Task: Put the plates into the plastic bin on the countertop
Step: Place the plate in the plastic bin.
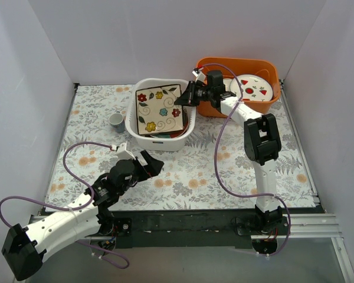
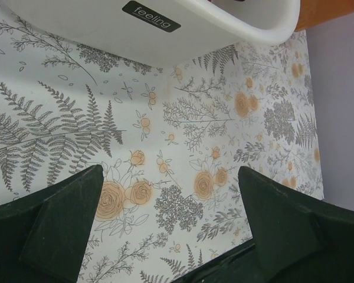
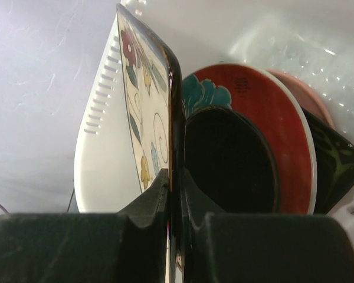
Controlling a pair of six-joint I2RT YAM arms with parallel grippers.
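The white plastic bin (image 1: 189, 131) stands on the countertop (image 1: 224, 165) at the back middle. My right gripper (image 1: 182, 95) is shut on the right edge of the white square plate with coloured flowers (image 1: 160, 109) and holds it over the bin. In the right wrist view that plate (image 3: 143, 118) stands on edge between my fingers, with the dark round plate (image 3: 230, 159), the teal-and-red round plate (image 3: 271, 112) and other plates beneath it in the bin. My left gripper (image 1: 153, 166) is open and empty over the countertop, in front of the bin (image 2: 212, 29).
An orange tub (image 1: 265, 71) at the back right holds a white round plate with red fruit marks (image 1: 252, 87). A small blue-and-white cup (image 1: 117, 122) stands left of the bin. White walls close in the back and sides.
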